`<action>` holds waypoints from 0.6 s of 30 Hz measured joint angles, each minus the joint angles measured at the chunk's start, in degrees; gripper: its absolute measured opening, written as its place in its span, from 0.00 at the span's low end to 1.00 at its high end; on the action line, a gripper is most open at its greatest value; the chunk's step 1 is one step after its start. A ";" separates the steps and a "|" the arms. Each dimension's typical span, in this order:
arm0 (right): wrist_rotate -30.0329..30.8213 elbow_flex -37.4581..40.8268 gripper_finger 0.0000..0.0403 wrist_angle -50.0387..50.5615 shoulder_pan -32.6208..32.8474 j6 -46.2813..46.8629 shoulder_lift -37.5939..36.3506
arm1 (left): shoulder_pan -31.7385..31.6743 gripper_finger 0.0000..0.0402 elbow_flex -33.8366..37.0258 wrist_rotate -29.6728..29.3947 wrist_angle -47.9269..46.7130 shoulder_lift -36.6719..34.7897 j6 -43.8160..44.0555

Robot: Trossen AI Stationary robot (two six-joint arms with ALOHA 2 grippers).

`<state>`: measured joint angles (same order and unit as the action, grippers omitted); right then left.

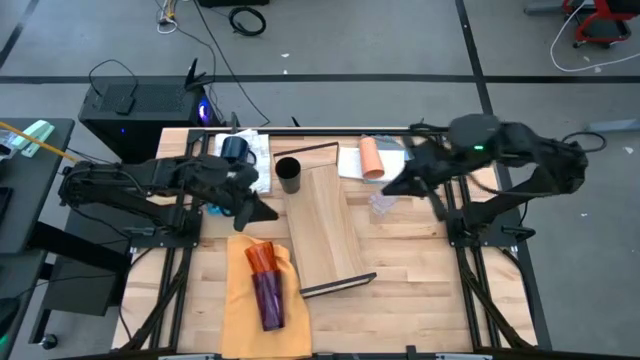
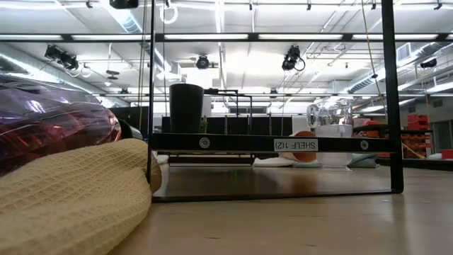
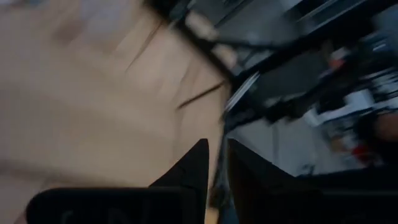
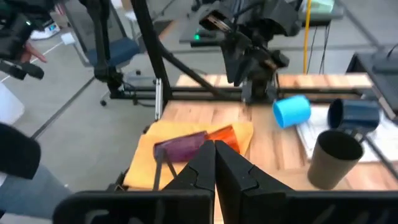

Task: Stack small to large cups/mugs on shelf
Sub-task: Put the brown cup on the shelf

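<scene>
Pale wood is what we see most of from above: the long pale wooden shelf plank (image 1: 325, 222) lies flat in a black frame above the slatted wood tabletop (image 1: 420, 285), its long axis running from the upper middle of the frame down towards the lower middle, a thin dark bar at each end. At its upper end stands the black cup (image 1: 288, 175), upright; the low view shows that cup (image 2: 186, 108) on the plank's edge, which carries a white label, and there we see the clear plastic cup (image 2: 331, 129) standing at right. In the overhead picture the orange and purple tumblers (image 1: 268, 283) lie on their sides on the mustard-yellow cloth (image 1: 240, 310) at lower left, long axis running up and down the frame. The peach cup (image 1: 371, 157) lies tipped over right of the plank's upper end, and the dark navy mug (image 1: 236, 149) sits at upper left. The right wrist view shows the bright blue mug (image 4: 291, 111), on its side. The left gripper (image 1: 262, 211) hangs just left of the plank, its fingers (image 3: 194, 167) slightly parted around nothing. The right gripper (image 1: 392, 187) hovers right of the plank, fingers pressed together and empty.
</scene>
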<state>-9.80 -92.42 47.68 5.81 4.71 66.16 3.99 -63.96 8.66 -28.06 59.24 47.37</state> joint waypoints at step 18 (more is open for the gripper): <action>14.89 -0.04 0.02 4.61 10.86 6.02 -9.60 | 10.16 0.14 -0.04 1.64 7.77 4.42 7.76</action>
<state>5.09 -92.47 52.29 16.67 10.74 56.55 14.15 -64.01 10.30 -20.29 63.66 55.13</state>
